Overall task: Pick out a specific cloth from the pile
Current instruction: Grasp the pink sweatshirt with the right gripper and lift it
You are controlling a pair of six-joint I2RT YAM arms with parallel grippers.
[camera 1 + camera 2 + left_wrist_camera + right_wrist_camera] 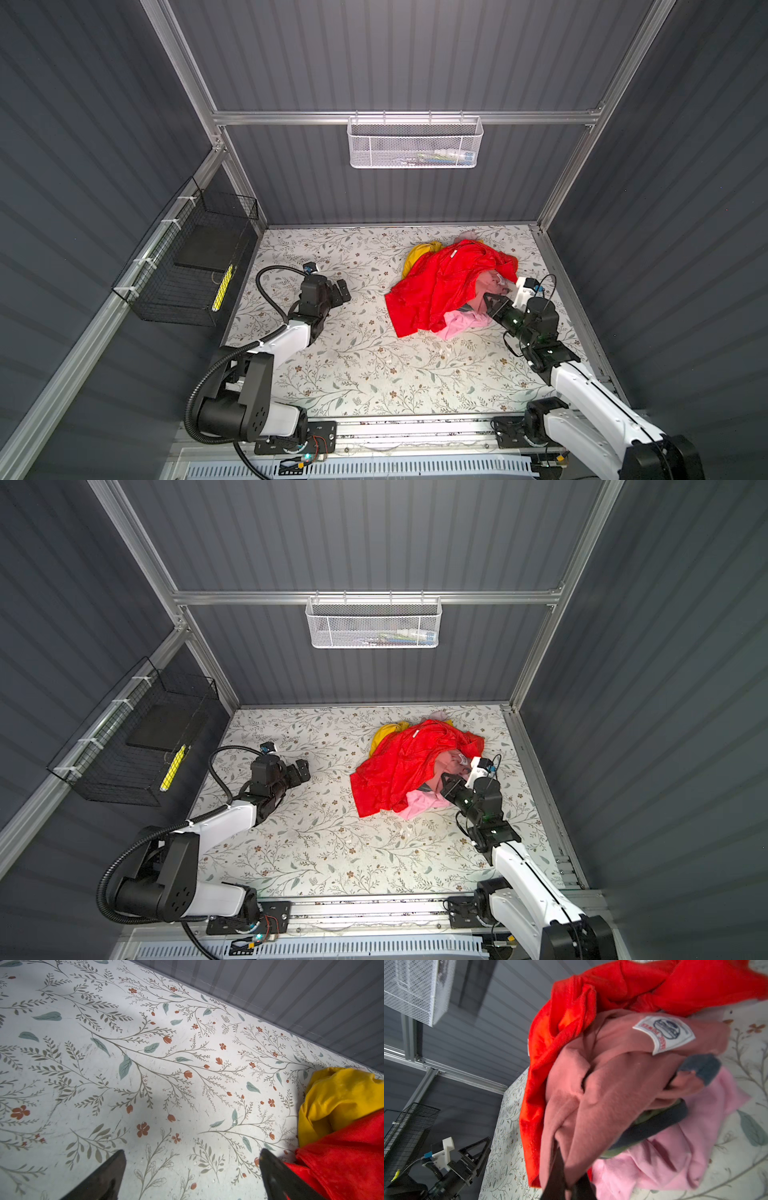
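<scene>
At the far left a black wire basket (183, 266) hangs on the wall. Next to it the left gripper (340, 291) sits low over the flowered table (353, 365), jaws spread wide and holding nothing, well apart from the pile (449, 282). The pile lies toward the right rear of the table: a mustard piece (419, 251) at its back left and a large red garment (436, 291) draped over most of it. The cloth (612, 1084), dusty salmon with a white logo patch (664, 1034) and a grey-blue trim band (704, 1068), sits at the pile's right side, partly under the red garment and on top of a lighter pink cloth (685, 1147). The right gripper (490, 301) reaches in from the right, its jaws pinched tight on a fold of the cloth.
</scene>
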